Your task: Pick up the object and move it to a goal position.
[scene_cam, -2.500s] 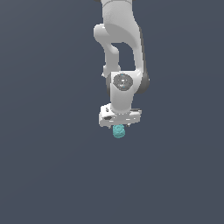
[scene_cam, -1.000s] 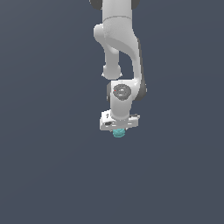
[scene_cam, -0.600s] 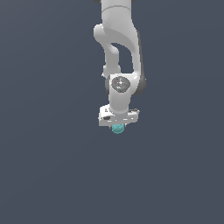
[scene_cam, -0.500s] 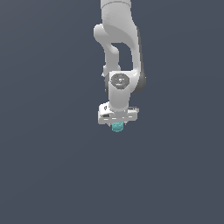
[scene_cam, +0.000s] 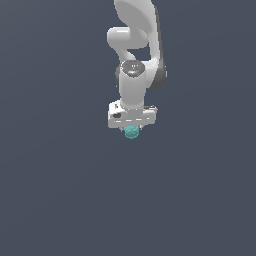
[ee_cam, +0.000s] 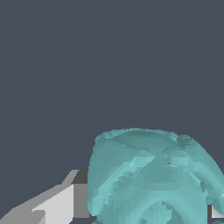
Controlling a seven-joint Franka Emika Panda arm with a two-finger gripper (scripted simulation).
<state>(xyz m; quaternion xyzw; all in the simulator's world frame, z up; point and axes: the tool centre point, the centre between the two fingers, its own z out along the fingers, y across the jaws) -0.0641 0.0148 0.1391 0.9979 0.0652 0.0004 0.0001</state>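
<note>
Around the arm on every side of the exterior view lies plain, dark slate-grey ground, unbroken out to all four edges of the frame, with wide open room to the left, to the right and across the whole lower half.

From the top centre of that frame the white arm (scene_cam: 135,55) comes down in a bent stack of links, its wrist turned straight downward, ending in the broad white gripper (scene_cam: 131,131) just above the frame's middle. The small teal object (scene_cam: 132,132) sits directly beneath the gripper's body, much narrower than it, touching its underside.

Up close in the wrist view, the object (ee_cam: 151,175) fills the lower right part of the picture, bumpy and faceted on top. One pale grey finger (ee_cam: 52,203) lies against its side at the lower left, and a sliver of another shows at the lower right edge, so the jaws are clamped on the object.
</note>
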